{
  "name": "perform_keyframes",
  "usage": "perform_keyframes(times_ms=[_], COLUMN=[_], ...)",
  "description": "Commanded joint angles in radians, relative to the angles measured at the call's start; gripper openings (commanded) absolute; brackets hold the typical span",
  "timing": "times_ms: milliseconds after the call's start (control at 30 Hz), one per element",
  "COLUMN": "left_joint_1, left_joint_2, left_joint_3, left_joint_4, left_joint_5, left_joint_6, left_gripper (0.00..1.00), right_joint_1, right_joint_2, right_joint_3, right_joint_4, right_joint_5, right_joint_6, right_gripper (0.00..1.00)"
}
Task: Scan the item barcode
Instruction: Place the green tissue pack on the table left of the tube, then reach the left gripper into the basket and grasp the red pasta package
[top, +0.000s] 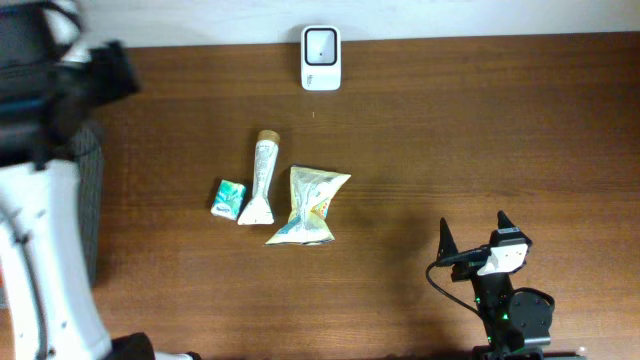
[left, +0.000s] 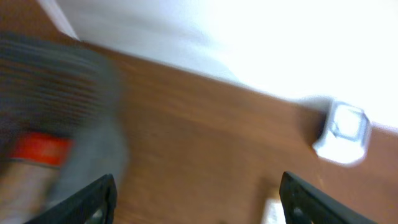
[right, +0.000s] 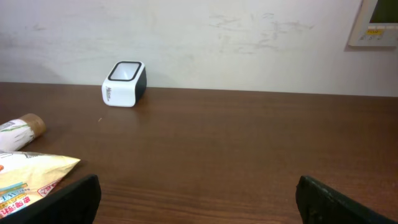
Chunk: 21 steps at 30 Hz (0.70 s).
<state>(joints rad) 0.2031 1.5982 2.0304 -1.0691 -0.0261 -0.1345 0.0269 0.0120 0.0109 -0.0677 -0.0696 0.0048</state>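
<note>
Tube (top: 260, 180), pouch (top: 310, 205) and green packet (top: 229, 197) are laid before the white scanner (top: 321, 58); left gripper (left: 196, 190) and right gripper (right: 199, 190) are spread wide.

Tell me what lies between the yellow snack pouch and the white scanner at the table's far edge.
Nothing visible does. Only bare wood of the table separates the pouch from the scanner. The tube lies beside the pouch, off to the side of that line.
</note>
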Motion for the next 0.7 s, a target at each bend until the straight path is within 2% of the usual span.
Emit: perform_keyframes(times_ms=[0,133,233,367,433,533,667], left_joint_1=[0.157,0.312,0.422,0.469,0.475,0.475,0.475], left_joint_2=[-0.012,-0.001,0.016,0.023,0.023,0.023,0.032], left_joint_3=[0.052,0.039,-0.012,-0.129,-0.233,-0.409,-0.628], left_joint_4=[-0.035,-0.089,-0.092,-0.082,-0.034,0.101,0.341], left_joint_5=[-0.100,-0.176,-0.179,-0.237,-0.281,-0.285,-0.285], left_joint_6=[0.011,-0.087,-0.089,-0.074,-0.072,-0.005,0.156], left_gripper=[0.81,0.79,0.76,0.75,0.75,0.78,0.93], right_joint_1=[0.006,0.006,0.006,0.006,0.006,0.006,0.006], right_joint_2=[-0.006,-0.006,-0.006,-0.006,-0.006,-0.006,-0.006], right_joint_3=[-0.005,-0.005,-0.005,-0.005,-0.005,-0.005,-0.005], right_joint_4=[-0.004,-0.004,-0.004,-0.004,-0.004,-0.004,-0.004], right_joint_5=[-0.005,-0.005,-0.005,-0.005,-0.005,-0.005,-0.005], right_joint_6=[0.012,0.012,0.012,0.012,0.012,0.012,0.012], right_gripper=[0.99,0.99,0.99,0.99,0.99,0.99,0.99])
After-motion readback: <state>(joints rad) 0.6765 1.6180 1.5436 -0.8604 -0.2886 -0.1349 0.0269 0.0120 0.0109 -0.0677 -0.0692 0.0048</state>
